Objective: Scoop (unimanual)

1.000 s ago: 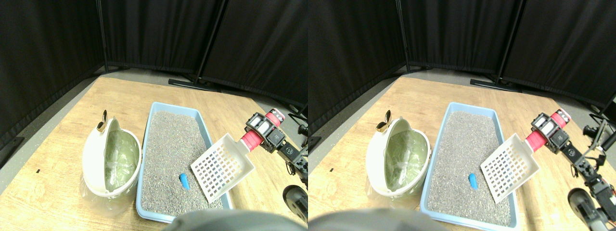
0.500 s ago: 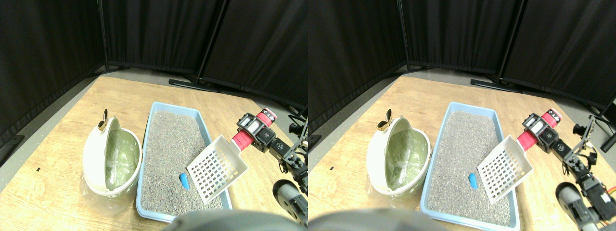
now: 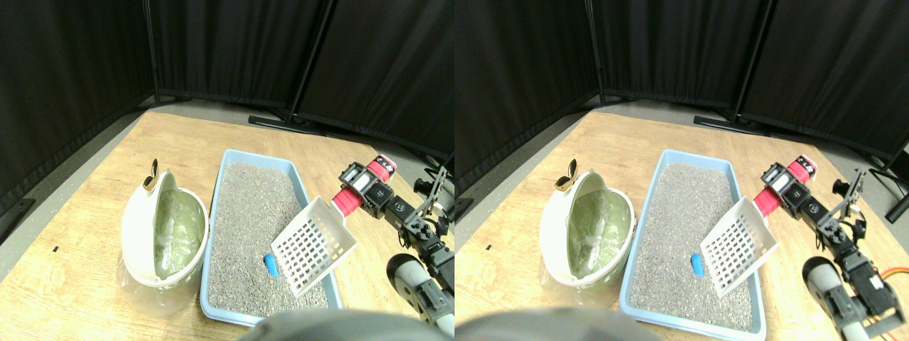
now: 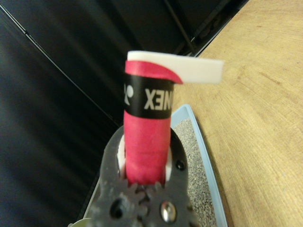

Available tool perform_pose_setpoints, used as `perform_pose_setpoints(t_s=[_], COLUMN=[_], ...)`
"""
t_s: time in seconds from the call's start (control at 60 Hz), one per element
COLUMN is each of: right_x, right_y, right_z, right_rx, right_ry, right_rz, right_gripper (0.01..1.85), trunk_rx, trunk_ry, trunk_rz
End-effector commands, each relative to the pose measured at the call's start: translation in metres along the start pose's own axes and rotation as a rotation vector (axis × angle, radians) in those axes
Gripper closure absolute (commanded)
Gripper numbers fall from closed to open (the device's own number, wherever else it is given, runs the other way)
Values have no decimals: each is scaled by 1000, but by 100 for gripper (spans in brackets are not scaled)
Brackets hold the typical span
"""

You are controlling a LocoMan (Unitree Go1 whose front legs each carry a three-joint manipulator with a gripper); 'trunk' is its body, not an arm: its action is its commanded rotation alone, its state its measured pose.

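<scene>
The red-wrapped handle of the slotted scoop (image 3: 312,245) is clamped in the right gripper (image 3: 363,186); the blue piece (image 3: 270,264) is located on the litter near the front edge of the litter tray (image 3: 213,241), beside the scoop's lip; nothing is scooped yet; lifting and transfer to the white bin (image 3: 138,234) are judged outstanding.

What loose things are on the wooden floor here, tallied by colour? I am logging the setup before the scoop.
White: 2, the slotted scoop with its red wrapped handle and the lidded bin
Blue: 2, the litter tray and the small blue piece lying on the litter
Gold: 1, the clip at the bin's rim
Total: 5
</scene>
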Motion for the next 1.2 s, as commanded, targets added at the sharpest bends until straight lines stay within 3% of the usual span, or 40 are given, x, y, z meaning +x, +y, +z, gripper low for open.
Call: perform_pose_setpoints(t_s=[0.017, 0.233, 0.25, 0.4, 0.433, 0.683, 0.783, 0.833, 0.9, 1.033, 1.2], right_x=[2, 5, 5, 6, 7, 9, 7, 5, 3, 3, 5], right_y=[-1, 6, 8, 21, 36, 75, 86, 98, 104, 105, 89], right_z=[11, 11, 12, 9, 6, -6, -7, -8, -7, -10, -15], right_rx=[-48, -76, -59, -31, -27, 87, 126, 154, 145, 158, 313], right_ry=[-43, -57, -27, -23, -9, -23, 5, -19, 10, 2, 61], right_rz=[-30, 4, 11, 52, 73, 153, 178, 216, 222, 220, 146], right_gripper=[181, 181, 181, 181, 181, 181, 181, 181, 181, 181, 177], trunk_rx=[-16, -15, -15, -16, -20, -37, -43, -45, -49, -49, -47], trunk_ry=[24, 31, 31, 41, 47, 63, 67, 69, 69, 67, 66], trunk_rz=[12, 4, 4, 3, 6, 26, 33, 35, 37, 39, 31])
